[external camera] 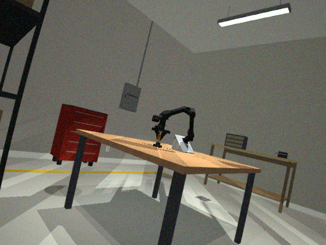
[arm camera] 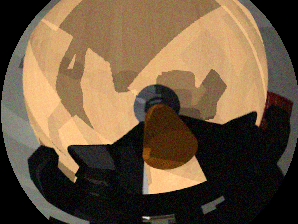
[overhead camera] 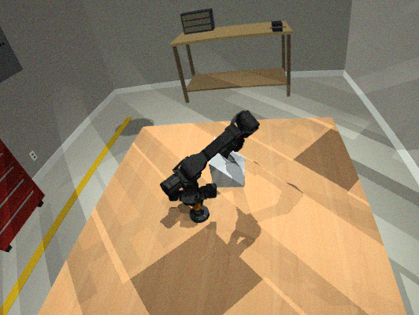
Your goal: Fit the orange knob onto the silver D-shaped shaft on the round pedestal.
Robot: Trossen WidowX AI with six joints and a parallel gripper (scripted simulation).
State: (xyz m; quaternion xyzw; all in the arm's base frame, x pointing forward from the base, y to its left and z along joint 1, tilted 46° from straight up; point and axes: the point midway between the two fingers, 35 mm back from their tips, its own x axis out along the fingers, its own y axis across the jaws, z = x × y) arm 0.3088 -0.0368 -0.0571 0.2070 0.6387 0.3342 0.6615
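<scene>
My gripper (overhead camera: pixel 195 200) (external camera: pixel 159 135) (arm camera: pixel 161 121) is shut on the orange knob (overhead camera: pixel 197 205) (external camera: pixel 159 136) (arm camera: pixel 168 137) and holds it upright, straight above the round dark pedestal (overhead camera: pixel 199 215) (external camera: pixel 157 144) (arm camera: pixel 157 99). In the wrist view the knob's lower end overlaps the pedestal's centre, so the silver shaft is only partly hidden. In the exterior view a small gap shows between the knob and the pedestal base. The pedestal stands on the wooden table (overhead camera: pixel 299 236) (external camera: pixel 196 160) left of the arm's base.
The arm's white base block (overhead camera: pixel 230 171) (external camera: pixel 184 144) sits mid-table behind the pedestal. Off the table stand a red tool cabinet (overhead camera: pixel 16 197) (external camera: pixel 78 131) to the left and a wooden side bench (overhead camera: pixel 232 31) (external camera: pixel 260 157) at the back.
</scene>
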